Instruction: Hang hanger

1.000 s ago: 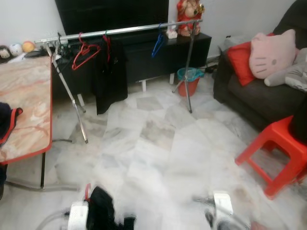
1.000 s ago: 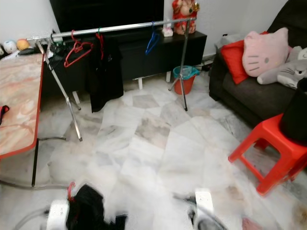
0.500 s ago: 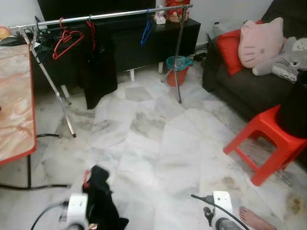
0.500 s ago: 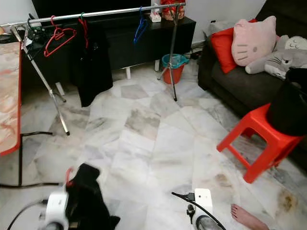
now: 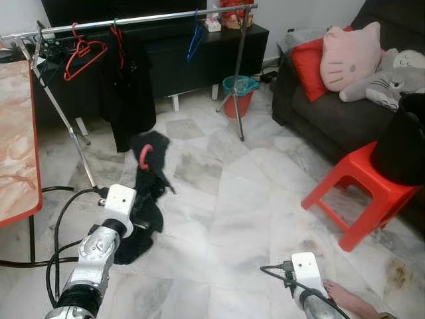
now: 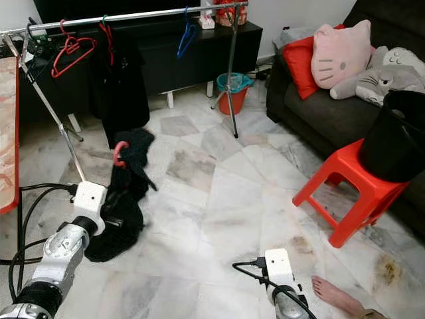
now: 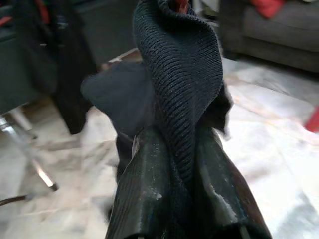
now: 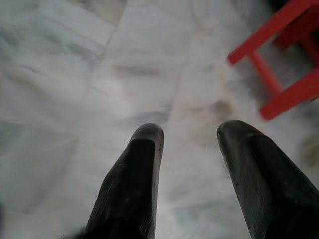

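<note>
Hanger, red hook, under ribbed black knit garment, pinched in left claw; right claw spread.

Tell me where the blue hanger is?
The blue hanger hangs on the silver clothes rail, toward its right end, up and to the left of the teal-lined orange bucket.

The metal clothes rail runs across the far side of the room, in front of the long low cabinet. Loose plastic hangers and a hung dark garment sit on it toward the left. A small bucket stands on the tiled floor by the rail's right leg. To the right — the sofa with plush cushions on it, and a plastic stool before it. A stone-topped table lies at the left. Near the middle-left, the left gripper holds up a knit garment on a hanger.
</note>
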